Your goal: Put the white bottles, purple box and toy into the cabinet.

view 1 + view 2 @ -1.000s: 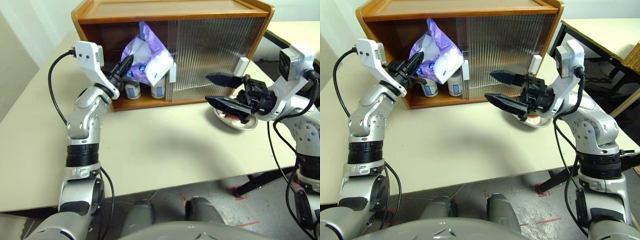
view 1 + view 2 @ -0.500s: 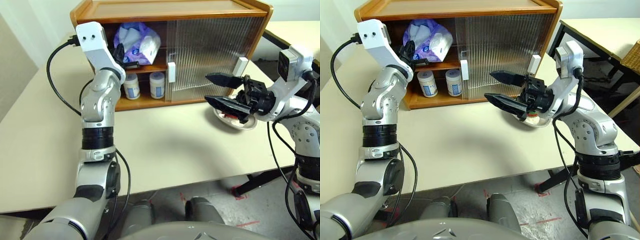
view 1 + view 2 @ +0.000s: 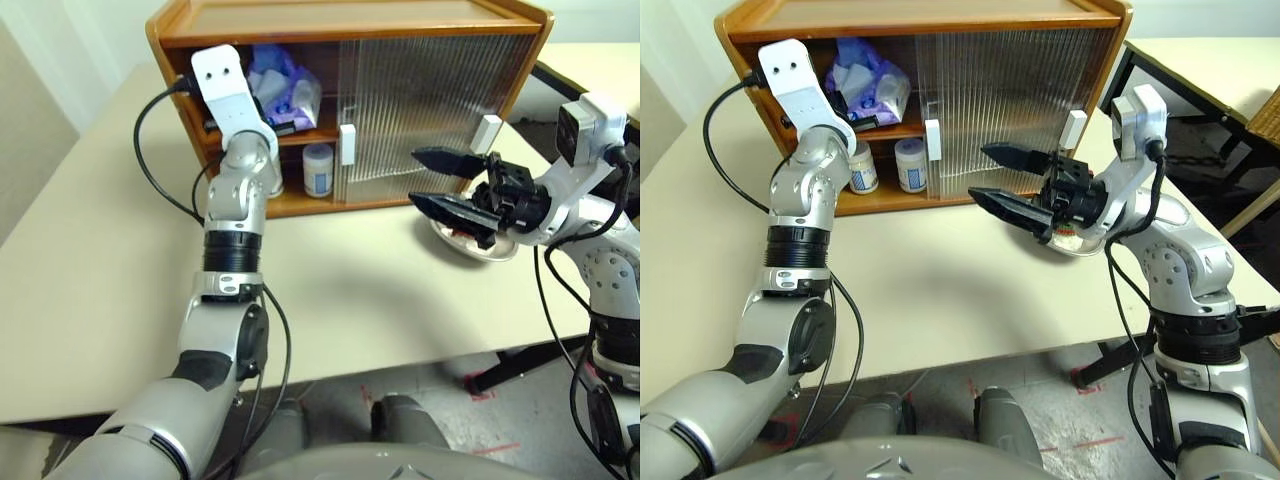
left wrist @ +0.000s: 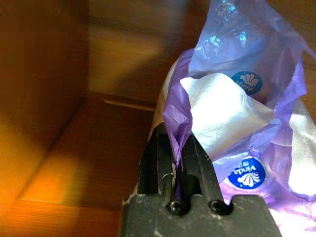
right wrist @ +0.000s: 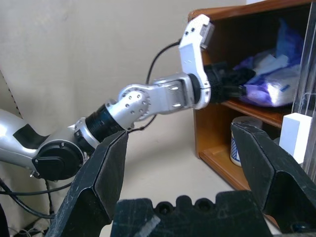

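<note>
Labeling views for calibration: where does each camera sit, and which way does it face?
Head stereo pair: on the head, looking forward and down at the table and cabinet; both arms show.
Left wrist: inside the cabinet; left gripper jaws pinch the purple box.
Right wrist: faces the left arm; right gripper jaws spread.
Shared: purple box, a white bottle.

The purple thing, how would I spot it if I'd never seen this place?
Find the big orange-brown cabinet on the table. In its open left side, look on the upper shelf, above the white bottle. The purple box is the crinkly lavender pack with white inside, pinched by the left claw.
</note>
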{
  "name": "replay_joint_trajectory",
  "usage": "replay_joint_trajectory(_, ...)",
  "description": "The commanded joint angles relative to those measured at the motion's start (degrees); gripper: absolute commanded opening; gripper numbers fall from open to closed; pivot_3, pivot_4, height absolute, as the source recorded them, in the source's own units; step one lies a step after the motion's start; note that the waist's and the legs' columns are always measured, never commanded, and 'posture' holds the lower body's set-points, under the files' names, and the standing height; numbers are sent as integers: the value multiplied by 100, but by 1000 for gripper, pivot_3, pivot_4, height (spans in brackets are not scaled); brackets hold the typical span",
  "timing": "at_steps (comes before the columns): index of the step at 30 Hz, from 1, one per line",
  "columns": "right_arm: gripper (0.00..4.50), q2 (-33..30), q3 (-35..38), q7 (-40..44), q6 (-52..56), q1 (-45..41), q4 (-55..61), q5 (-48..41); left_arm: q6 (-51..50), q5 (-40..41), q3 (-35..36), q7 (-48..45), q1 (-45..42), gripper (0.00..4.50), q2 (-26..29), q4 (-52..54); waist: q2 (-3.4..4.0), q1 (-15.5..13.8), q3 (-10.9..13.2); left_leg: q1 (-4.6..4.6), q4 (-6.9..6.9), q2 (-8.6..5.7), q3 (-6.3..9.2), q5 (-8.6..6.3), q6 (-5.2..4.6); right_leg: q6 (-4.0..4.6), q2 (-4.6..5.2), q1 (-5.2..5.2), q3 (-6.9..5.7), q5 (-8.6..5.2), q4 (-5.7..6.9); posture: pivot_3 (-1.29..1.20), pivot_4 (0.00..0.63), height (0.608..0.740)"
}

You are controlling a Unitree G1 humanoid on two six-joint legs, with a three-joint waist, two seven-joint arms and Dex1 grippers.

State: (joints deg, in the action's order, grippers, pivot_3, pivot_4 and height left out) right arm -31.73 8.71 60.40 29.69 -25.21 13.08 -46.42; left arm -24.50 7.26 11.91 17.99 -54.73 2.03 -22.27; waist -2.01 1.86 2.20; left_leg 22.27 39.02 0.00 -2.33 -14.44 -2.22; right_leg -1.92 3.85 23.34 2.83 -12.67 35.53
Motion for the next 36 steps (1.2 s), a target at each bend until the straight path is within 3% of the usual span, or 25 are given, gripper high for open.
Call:
replay_joint_trajectory(1,4500,-5,50,-18,-68,45,55,-22,244,-120,35,237,-198,9,-68,-405,0,16,0,0,0,-2,0,0,0,0,-1,0,0,0,0,-42,0,740)
replay_joint_trajectory(6,4500,-13,58,-34,-59,82,89,-25,456,-178,57,382,-339,9,-56,-719,-1,11,1,-1,0,-3,0,0,1,-8,-2,1,2,-5,1,-46,0,740)
replay_joint_trajectory(9,4500,-12,59,-41,-58,96,97,-25,495,-206,-5,346,-380,444,-34,-782,-2,11,1,0,0,-6,-1,-1,1,-9,0,0,3,-5,0,-46,0,740)
replay_joint_trajectory(11,4500,-15,58,-34,-65,101,87,-22,533,-298,-69,357,-358,916,22,-731,-2,15,1,0,0,-7,-1,-1,1,-9,1,0,4,-4,0,-45,0,740)
replay_joint_trajectory(20,4500,-25,41,16,-72,70,29,-14,471,-335,-223,75,-174,4429,86,-193,-2,9,1,-1,0,-7,-1,-1,2,-7,2,0,5,-2,0,-36,0,740)
replay_joint_trajectory(36,4500,-84,20,150,-58,-40,-125,20,-213,-408,-699,-861,556,4473,298,1619,-2,6,1,-3,0,-6,-1,0,1,-5,1,0,11,-1,4,-9,0,740)
